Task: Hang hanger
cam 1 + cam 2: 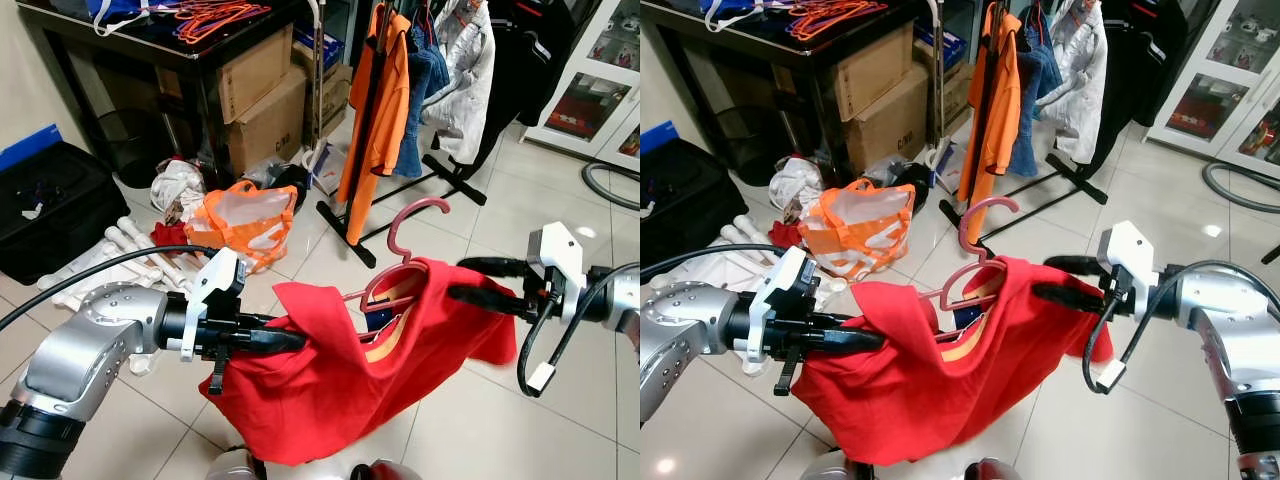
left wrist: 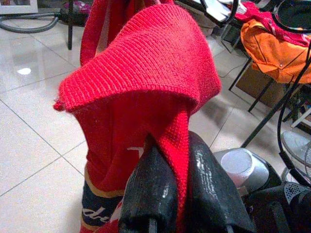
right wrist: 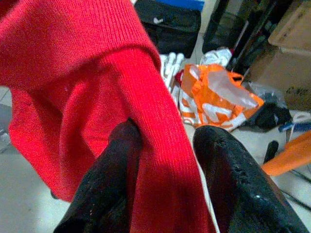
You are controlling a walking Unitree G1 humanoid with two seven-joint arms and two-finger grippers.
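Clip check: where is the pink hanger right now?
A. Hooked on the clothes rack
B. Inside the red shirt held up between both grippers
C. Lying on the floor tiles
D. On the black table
B: the pink hanger sits in the neck of the red shirt, which the left gripper pinches at one side and the right gripper's open fingers surround at the other, short of the clothes rack.

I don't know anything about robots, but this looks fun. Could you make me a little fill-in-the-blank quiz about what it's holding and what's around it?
1. The left gripper pinches a knitted garment coloured ____.
2. Inside the garment's neck sits a plastic hanger coloured ____.
3. On the black clothes rack hangs a shirt coloured ____.
4. The orange-and-white bag lies on the tiled ____.

Missing words: red; pink; orange; floor
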